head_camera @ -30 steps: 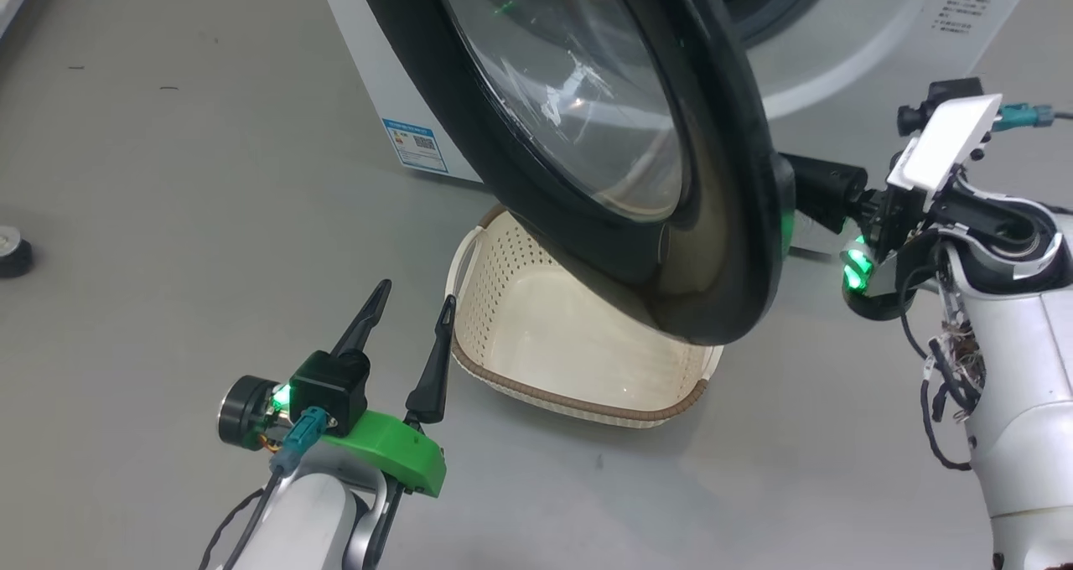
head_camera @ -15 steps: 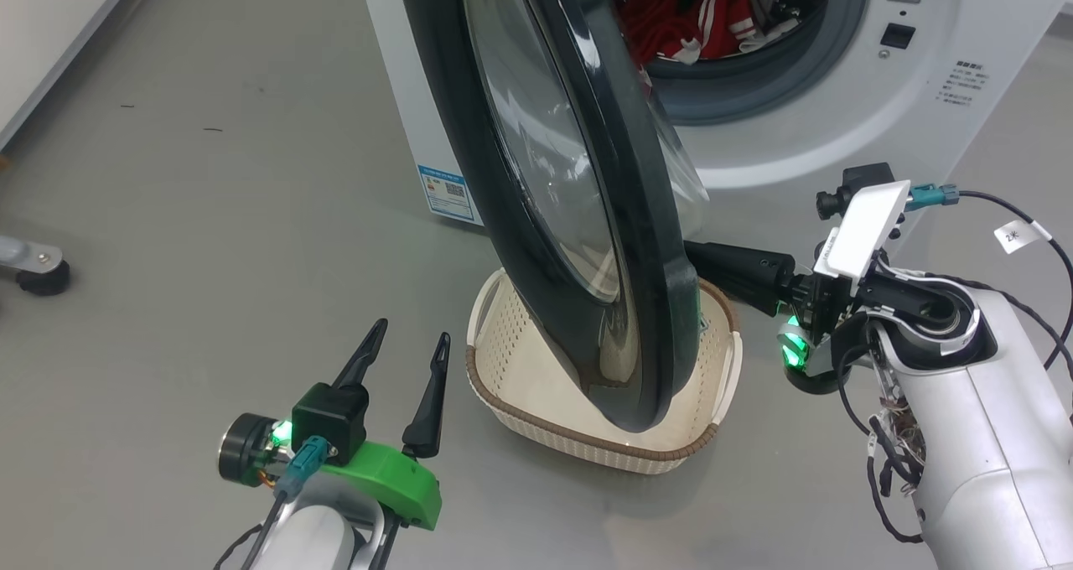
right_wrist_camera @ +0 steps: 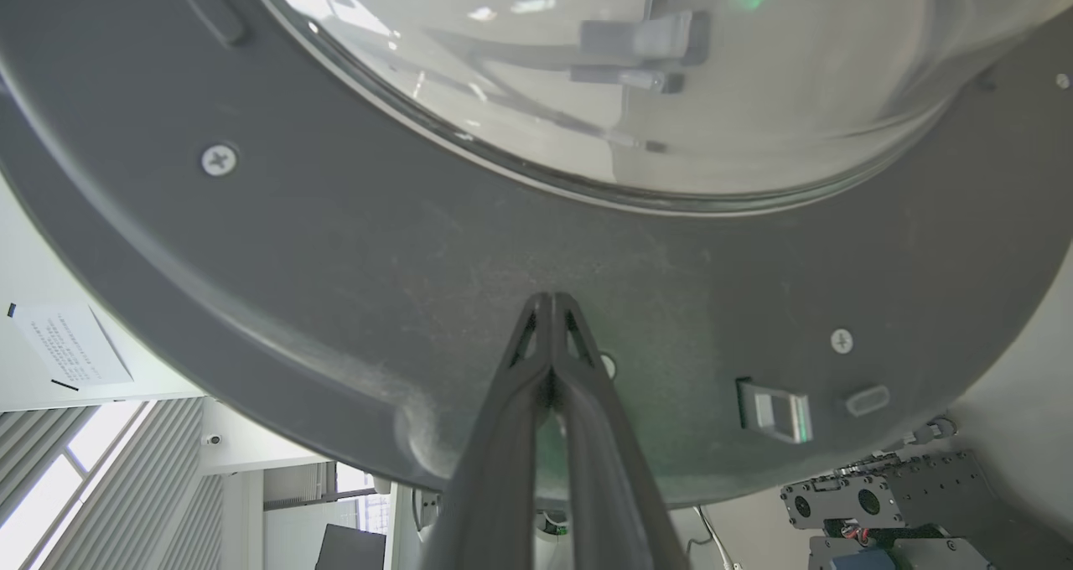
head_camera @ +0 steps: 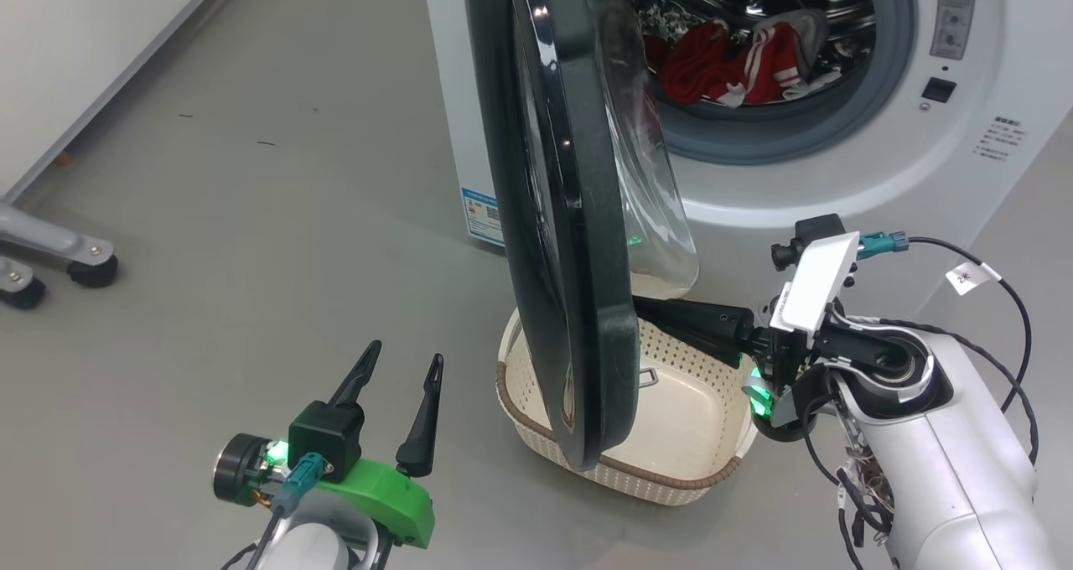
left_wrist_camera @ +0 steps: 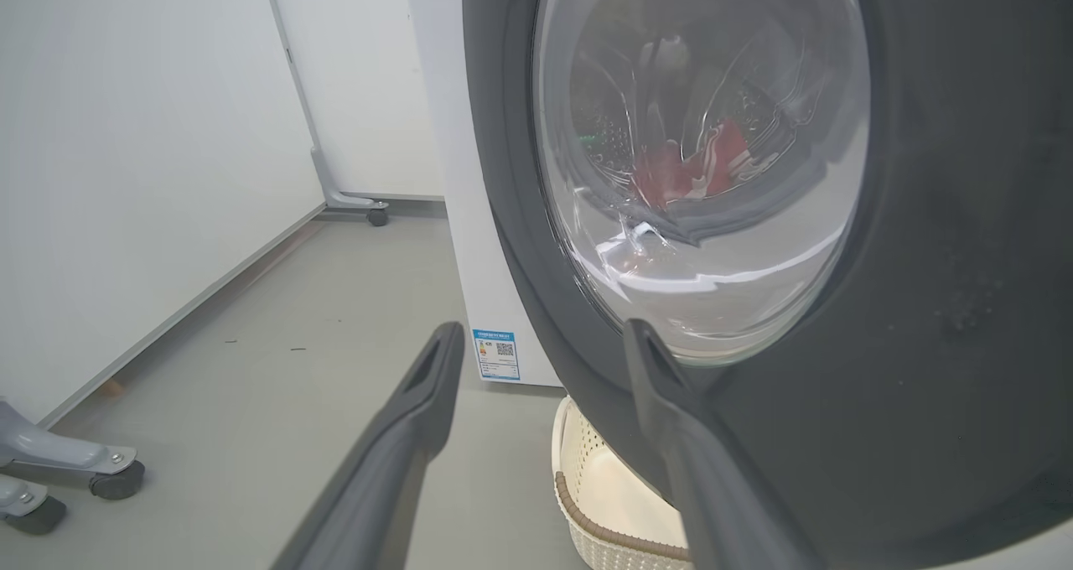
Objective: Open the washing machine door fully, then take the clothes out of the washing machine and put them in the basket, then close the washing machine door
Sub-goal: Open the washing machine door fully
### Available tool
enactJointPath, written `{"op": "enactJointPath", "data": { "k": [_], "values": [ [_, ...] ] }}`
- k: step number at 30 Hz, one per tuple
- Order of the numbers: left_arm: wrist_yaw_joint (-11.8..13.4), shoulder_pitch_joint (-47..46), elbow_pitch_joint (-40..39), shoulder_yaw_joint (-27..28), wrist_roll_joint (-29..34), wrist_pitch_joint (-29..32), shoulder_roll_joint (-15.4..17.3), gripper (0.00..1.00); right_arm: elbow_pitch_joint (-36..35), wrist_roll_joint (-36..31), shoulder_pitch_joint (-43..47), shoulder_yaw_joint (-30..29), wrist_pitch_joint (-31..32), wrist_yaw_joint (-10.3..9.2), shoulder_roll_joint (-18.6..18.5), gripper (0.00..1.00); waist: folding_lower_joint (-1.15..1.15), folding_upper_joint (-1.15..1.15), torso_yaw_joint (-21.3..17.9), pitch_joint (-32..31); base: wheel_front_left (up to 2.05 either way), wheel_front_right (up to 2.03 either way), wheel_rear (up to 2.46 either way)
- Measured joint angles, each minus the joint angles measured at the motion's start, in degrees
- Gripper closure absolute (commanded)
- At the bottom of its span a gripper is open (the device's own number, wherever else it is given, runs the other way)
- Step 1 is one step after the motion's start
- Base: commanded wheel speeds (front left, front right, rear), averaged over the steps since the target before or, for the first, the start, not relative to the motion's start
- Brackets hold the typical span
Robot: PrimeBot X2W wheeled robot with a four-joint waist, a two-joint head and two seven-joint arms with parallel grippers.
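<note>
We see the black-rimmed round glass door (head_camera: pixel 570 243) swung wider now, edge-on over cream perforated basket (head_camera: pixel 671 482). Right gripper (right_wrist_camera: pixel 549 302) clenched, tips on inner rim; left gripper (head_camera: pixel 405 354) released, floor (head_camera: pixel 251 218) beside free. Red striped clothes (head_camera: pixel 721 67) in white washer (head_camera: pixel 838 193).

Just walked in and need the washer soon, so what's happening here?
The robot is working on the door: its shut right gripper presses its tips against the door's inner face. The door stands partly open over the basket. The red clothes lie inside the washer. The open left gripper hovers beside the basket, holding nothing.
</note>
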Motion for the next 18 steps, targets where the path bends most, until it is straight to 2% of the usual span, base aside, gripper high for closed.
{"op": "enactJointPath", "data": {
  "k": [18],
  "values": [
    [0.0,0.8,-0.2,0.2,0.3,0.0,0.3,0.0,-2.2,3.1,1.5,6.1,-3.8,-0.16,0.2,1.0,0.0,0.0,3.6,-0.9,0.0,0.0,0.0]
  ]
}}
